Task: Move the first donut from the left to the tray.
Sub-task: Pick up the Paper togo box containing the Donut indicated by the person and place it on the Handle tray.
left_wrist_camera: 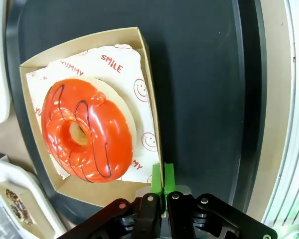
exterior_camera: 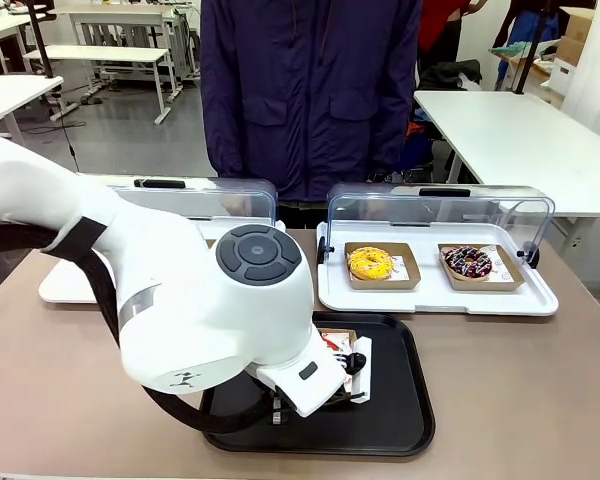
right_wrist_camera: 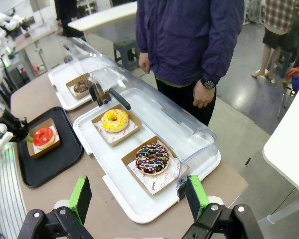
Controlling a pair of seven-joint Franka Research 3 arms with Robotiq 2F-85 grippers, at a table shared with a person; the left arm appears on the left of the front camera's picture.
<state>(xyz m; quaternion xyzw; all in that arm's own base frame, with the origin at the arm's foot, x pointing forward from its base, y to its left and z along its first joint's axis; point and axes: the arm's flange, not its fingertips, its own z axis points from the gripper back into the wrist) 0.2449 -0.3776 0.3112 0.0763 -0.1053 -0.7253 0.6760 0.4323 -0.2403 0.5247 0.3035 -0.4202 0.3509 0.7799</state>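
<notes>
- Cardboard dish [left_wrist_camera: 97,57] wall sits pinched between the pressed-together green pads [left_wrist_camera: 156,178] of the left gripper [left_wrist_camera: 162,185], which grips the thin side edge rather than the pastry, probably so the glossy icing goes untouched.
- Just beyond and to one side of those fingertips lies the red donut [left_wrist_camera: 84,130], resting on printed paper inside the dish; carrying it by its dish keeps it level and clean.
- Under the dish, directly below the gripper, is the black tray [left_wrist_camera: 204,89]; the dish looks to be resting on or barely above the tray floor, though contact cannot be confirmed from these angles.
- From the front, the left arm bends down over the tray near the robot's edge of the worktop [exterior_camera: 520,380], hiding most of the dish.
- The right gripper [right_wrist_camera: 139,196] hangs with its jaws spread wide and nothing between them, well apart from the tray, seemingly idle while the other arm does the carrying.
- Ahead of the right gripper stands a white tray [right_wrist_camera: 139,204] with its clear lid [right_wrist_camera: 154,112] tipped back, holding the yellow donut [right_wrist_camera: 114,119] and the sprinkled chocolate donut [right_wrist_camera: 152,158].
- Judged from this, the transfer seems almost finished; releasing the dish wall and lifting away is what remains.
</notes>
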